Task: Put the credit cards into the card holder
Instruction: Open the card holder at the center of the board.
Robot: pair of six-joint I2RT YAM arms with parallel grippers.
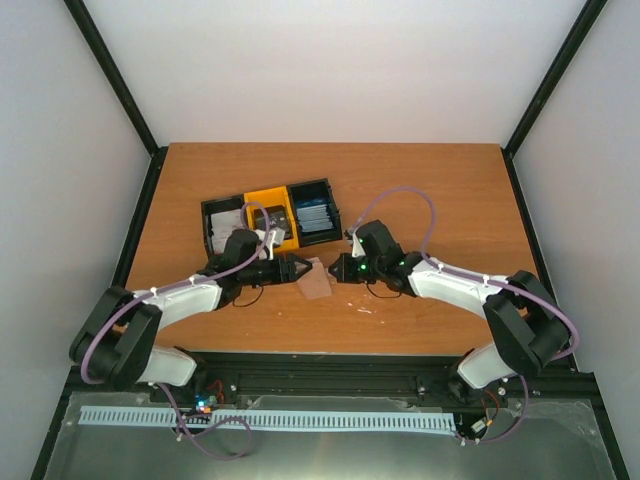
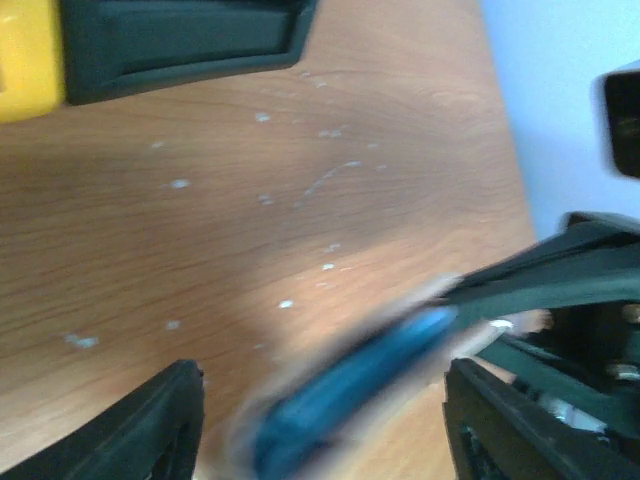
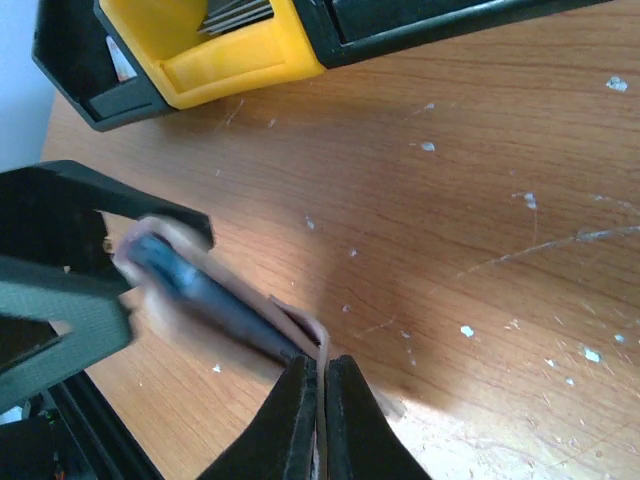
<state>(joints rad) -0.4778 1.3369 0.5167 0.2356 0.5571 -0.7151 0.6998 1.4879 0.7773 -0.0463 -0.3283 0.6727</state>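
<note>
Right gripper point(image 3: 322, 378) is clamped fully closed on one edge of the card point(image 3: 215, 300) holder (blue inside in wrist views), held btw the arms just in front of the black-and-yellow tray point(image 1: 208, 230); left gripper point(image 2: 320, 430) stands wide apart either side of it, gripping nothing. Best: back left straight out w/o brushing the card holder, then, w/ only an edge grip, carry slowly & drop it edge-first by the blue stack point(image 1: 316, 218).

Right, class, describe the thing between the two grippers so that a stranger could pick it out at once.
Start at the wooden table, then the black-and-yellow tray at its back. Just in front, the right gripper pinches a pale pinkish card holder with a blue card inside. Unlike the stacked cards, it is off the tray.
</note>
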